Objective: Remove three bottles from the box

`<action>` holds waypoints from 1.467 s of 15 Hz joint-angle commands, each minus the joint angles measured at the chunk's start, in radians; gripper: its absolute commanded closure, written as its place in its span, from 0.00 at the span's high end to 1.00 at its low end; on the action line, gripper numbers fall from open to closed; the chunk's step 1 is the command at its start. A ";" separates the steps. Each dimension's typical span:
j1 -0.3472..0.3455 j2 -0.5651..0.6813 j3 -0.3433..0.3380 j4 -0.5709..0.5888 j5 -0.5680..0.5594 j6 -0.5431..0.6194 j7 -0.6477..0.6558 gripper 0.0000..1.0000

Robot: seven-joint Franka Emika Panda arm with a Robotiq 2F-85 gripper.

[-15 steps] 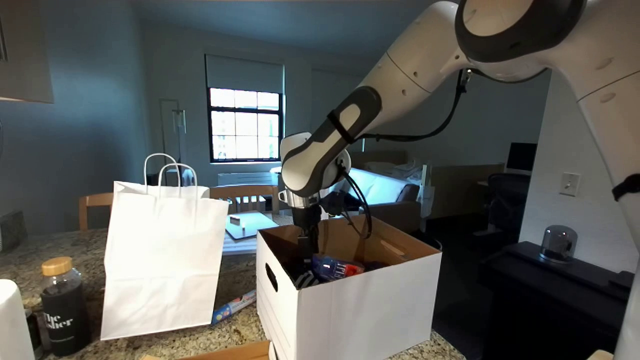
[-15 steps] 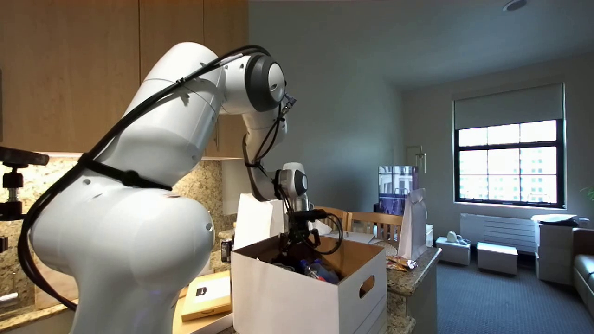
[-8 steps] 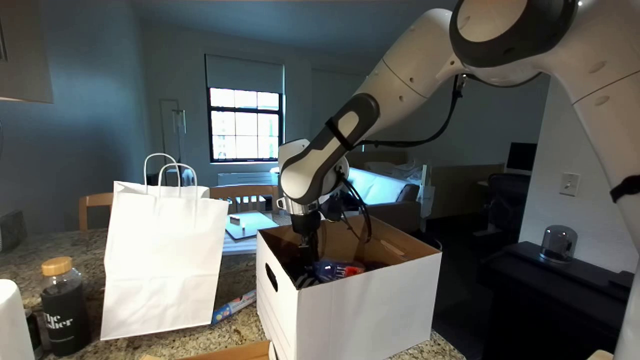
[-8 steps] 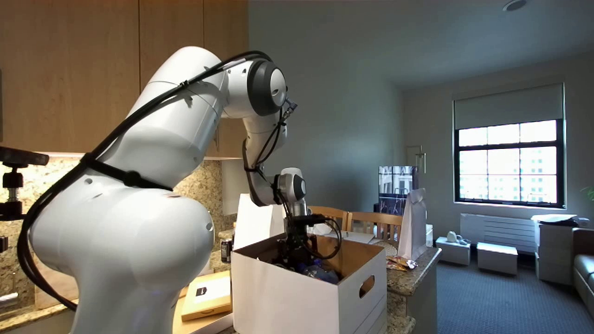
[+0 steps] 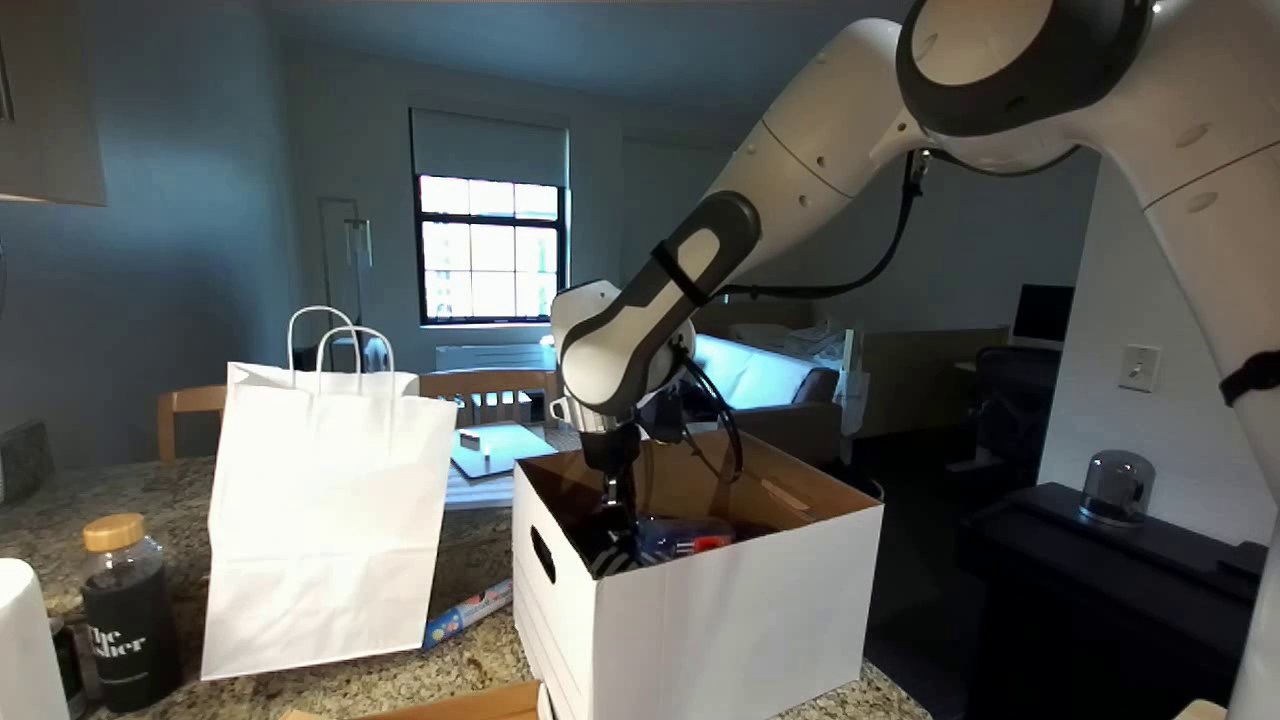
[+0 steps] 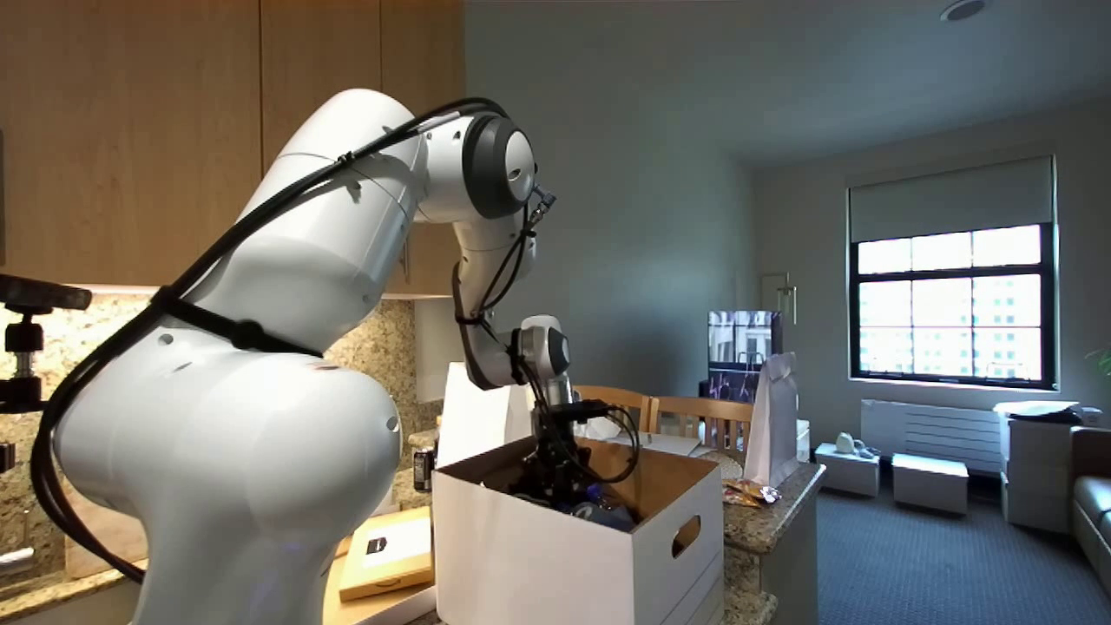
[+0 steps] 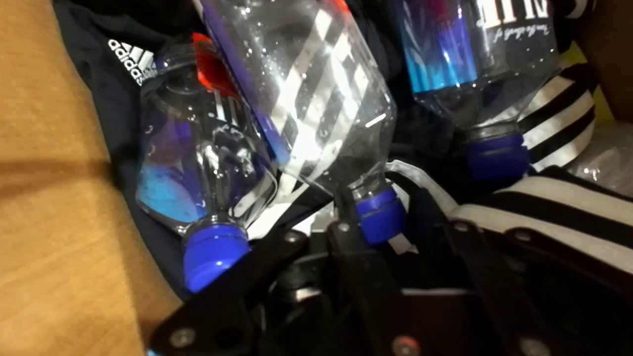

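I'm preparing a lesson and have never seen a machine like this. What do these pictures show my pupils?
The big white jointed machine is a robot arm, ending in a black two-fingered gripper. Two pictures look on from outside, from different places; the close-up is the view from its wrist, down into the box. That white cardboard box stands on a speckled counter, near a white paper bag. Inside, at least three clear bottles with blue caps lie on dark, white-striped cloth. The gripper seems to be closing on the cap of the middle bottle.
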 commanded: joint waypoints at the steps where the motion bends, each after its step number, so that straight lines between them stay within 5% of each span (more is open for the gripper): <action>1: 0.007 -0.013 -0.007 -0.011 -0.050 0.005 0.044 0.06; 5: 0.009 -0.060 -0.010 -0.047 -0.088 0.028 0.061 0.00; 11: -0.004 -0.150 0.006 -0.086 -0.084 0.025 0.046 0.04; 12: -0.004 -0.148 0.009 -0.080 -0.075 -0.013 0.035 0.29; 16: -0.003 -0.146 0.021 -0.100 -0.065 -0.091 0.014 0.45; 22: 0.015 -0.119 0.048 -0.102 -0.083 -0.111 0.013 0.84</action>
